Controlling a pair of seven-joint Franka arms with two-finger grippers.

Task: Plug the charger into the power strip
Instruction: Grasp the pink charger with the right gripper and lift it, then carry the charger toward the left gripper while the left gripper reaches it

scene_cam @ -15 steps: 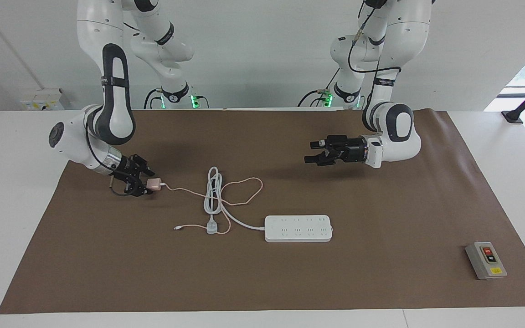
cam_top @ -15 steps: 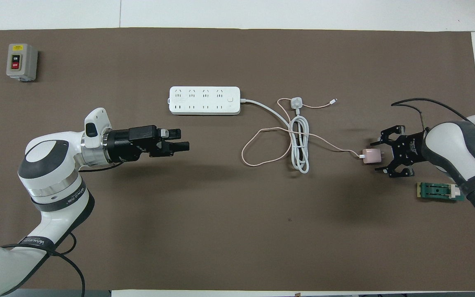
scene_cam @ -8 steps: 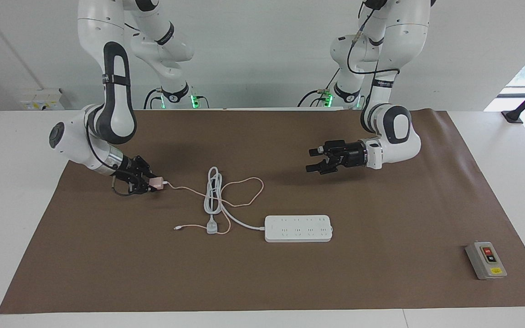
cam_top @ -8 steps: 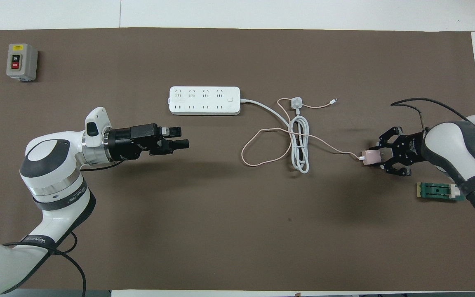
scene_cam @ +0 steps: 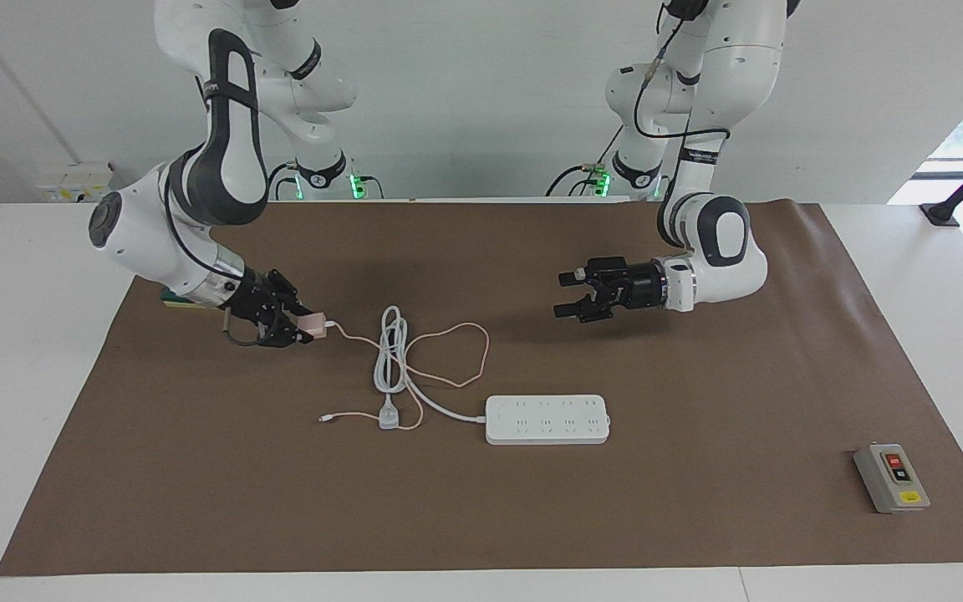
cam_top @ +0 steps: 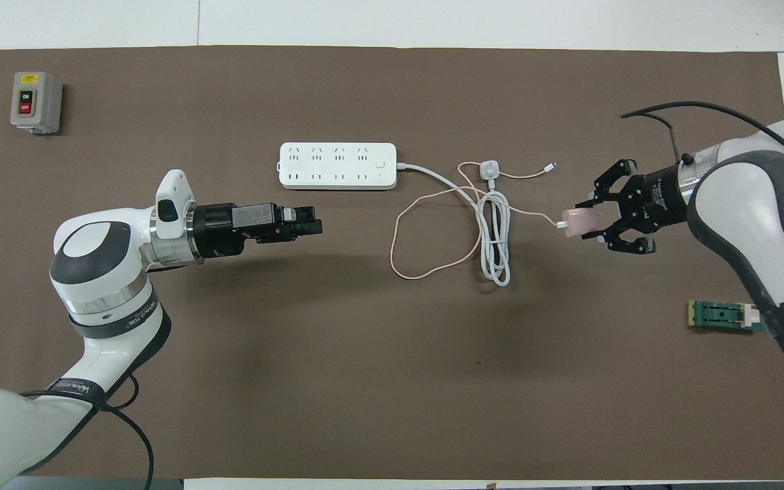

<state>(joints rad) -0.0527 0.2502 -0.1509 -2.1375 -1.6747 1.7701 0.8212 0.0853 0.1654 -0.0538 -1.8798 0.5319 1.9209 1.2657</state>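
Observation:
The pale-pink charger (scene_cam: pixel 316 325) is held in my right gripper (scene_cam: pixel 299 326), a little above the brown mat toward the right arm's end of the table. In the overhead view the right gripper (cam_top: pixel 596 220) is shut on the charger (cam_top: pixel 578 221). Its thin pink cable (scene_cam: pixel 458 355) trails over the coiled white cord (scene_cam: pixel 389 355). The white power strip (scene_cam: pixel 547 419) lies flat, farther from the robots than the coil; it also shows in the overhead view (cam_top: pixel 337 165). My left gripper (scene_cam: pixel 567 294) is open and empty, held above the mat; it shows in the overhead view (cam_top: pixel 315 228) too.
A grey-white plug (scene_cam: pixel 389 415) lies beside the power strip. A grey box with red and black buttons (scene_cam: pixel 891 477) stands toward the left arm's end. A small green part (cam_top: pixel 725 316) lies on the mat under the right arm.
My right gripper closed on the charger, lifted it and carried it toward the coiled cord, dragging the pink cable. My left gripper shifted slightly toward the middle.

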